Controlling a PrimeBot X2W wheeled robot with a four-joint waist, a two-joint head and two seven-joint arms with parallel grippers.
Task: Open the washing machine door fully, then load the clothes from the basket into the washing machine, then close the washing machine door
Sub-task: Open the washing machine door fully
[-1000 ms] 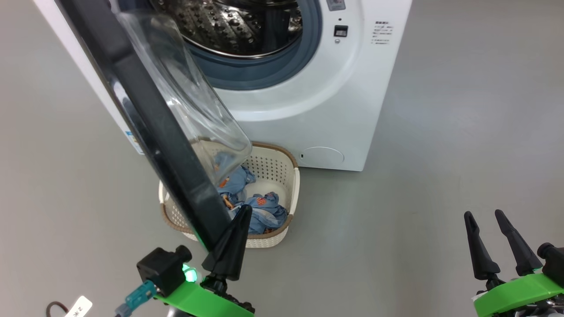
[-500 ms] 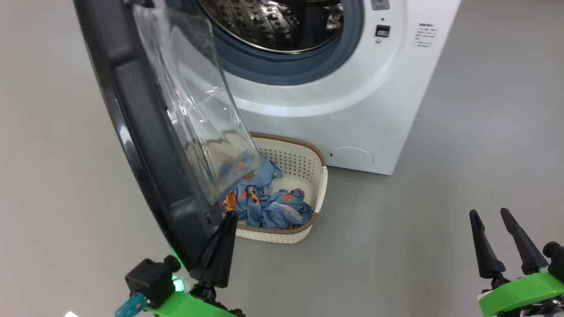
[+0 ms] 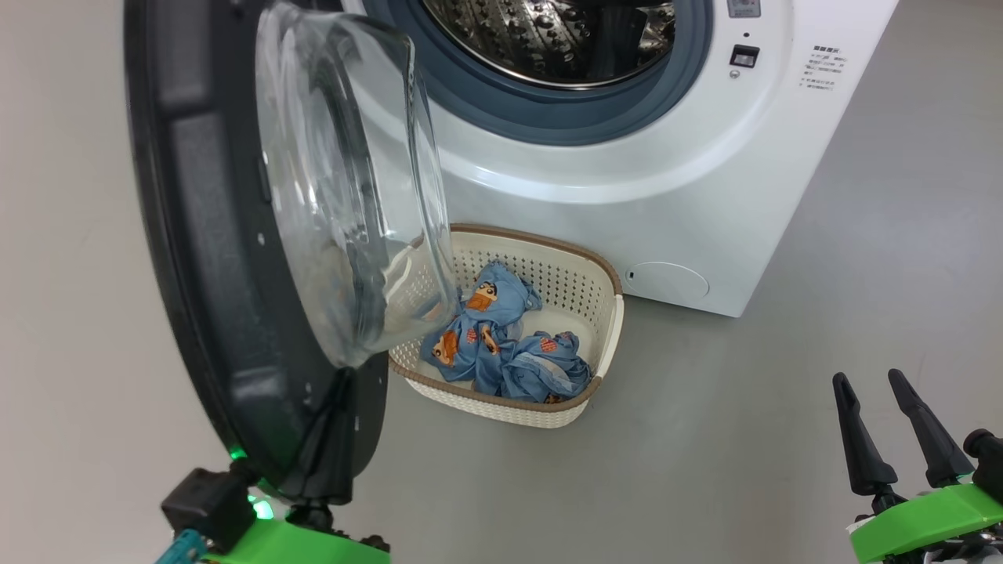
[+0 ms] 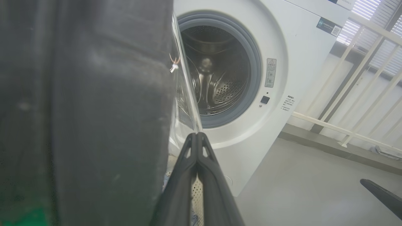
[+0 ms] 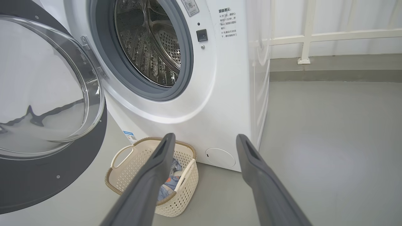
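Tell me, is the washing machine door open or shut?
Open: the washing machine door stands swung away from the washing machine, whose drum is exposed.

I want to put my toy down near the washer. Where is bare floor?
Bare floor lies right of the basket, between the washing machine and the right pincer, and left of the door. Crowded: basket, door and left pincer sit close together.

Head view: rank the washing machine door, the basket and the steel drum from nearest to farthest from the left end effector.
1. Washing machine door: on the left, its lower rim right at the shut left end effector.
2. Basket: on the floor just beyond the door, centre.
3. Steel drum: inside the washing machine, at the top of the view.
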